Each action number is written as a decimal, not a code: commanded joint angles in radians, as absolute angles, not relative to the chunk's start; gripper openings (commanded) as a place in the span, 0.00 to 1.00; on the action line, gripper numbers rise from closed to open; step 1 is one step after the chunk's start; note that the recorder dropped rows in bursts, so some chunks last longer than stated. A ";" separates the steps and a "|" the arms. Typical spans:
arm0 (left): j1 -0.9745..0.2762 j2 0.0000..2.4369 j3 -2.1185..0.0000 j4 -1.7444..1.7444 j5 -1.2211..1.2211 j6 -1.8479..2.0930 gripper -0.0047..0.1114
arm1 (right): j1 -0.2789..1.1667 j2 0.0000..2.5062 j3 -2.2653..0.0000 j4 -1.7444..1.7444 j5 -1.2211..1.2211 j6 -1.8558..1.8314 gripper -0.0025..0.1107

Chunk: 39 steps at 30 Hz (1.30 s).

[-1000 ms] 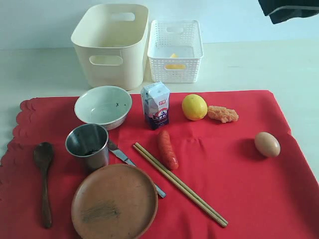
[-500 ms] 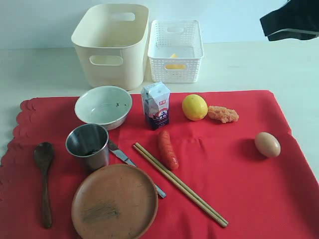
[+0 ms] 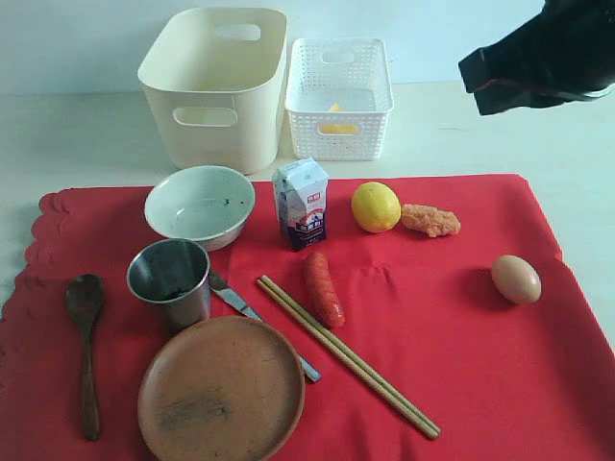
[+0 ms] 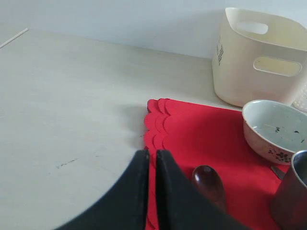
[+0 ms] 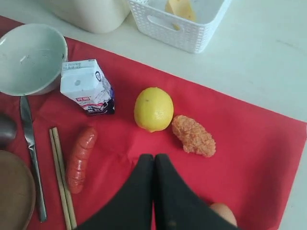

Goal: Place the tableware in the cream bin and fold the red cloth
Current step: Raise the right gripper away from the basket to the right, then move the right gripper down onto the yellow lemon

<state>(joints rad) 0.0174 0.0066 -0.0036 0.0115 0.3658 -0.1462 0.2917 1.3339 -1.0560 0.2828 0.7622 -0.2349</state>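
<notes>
We judge nothing done yet: bowl (image 3: pixel 199 205), steel cup (image 3: pixel 170 279), brown plate (image 3: pixel 221 389), wooden spoon (image 3: pixel 85 336), knife (image 3: pixel 233 300) and chopsticks (image 3: pixel 346 355) lie on the flat red cloth (image 3: pixel 461 336), the cream bin (image 3: pixel 213 86) beyond it. Left gripper (image 4: pixel 151 163) and right gripper (image 5: pixel 153 165) have fingers pressed together, empty. The bin's floor is hidden; the plate lies beside the knife

Saw the red cloth (image 3: pixel 461 346) spread flat across the lower frame, wavy edge at left. Saw the cream bin (image 3: pixel 216 125) upright at upper left, off the cloth. Found on the cloth's left half: pale bowl (image 3: pixel 199 205), steel cup (image 3: pixel 170 279), brown plate (image 3: pixel 220 389), dark spoon (image 3: pixel 84 300), knife (image 3: pixel 231 296), chopsticks (image 3: pixel 348 356) lying slanted.
</notes>
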 commanded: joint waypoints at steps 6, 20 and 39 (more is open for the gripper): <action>0.019 0.000 0.000 0.015 0.361 -0.148 0.11 | 0.290 1.387 -1.053 0.308 0.767 -0.273 0.10; 0.019 0.000 0.000 0.015 0.361 -0.148 0.11 | 0.290 1.421 -1.053 0.314 0.769 -0.295 0.41; 0.019 0.000 0.000 0.015 0.361 -0.148 0.11 | 0.290 1.638 -1.055 0.592 0.688 -0.687 0.47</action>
<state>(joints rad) 0.0174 0.0066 -0.0036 0.0115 0.3658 -0.1462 0.2917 1.6059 -1.0560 0.5742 0.7185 -0.6410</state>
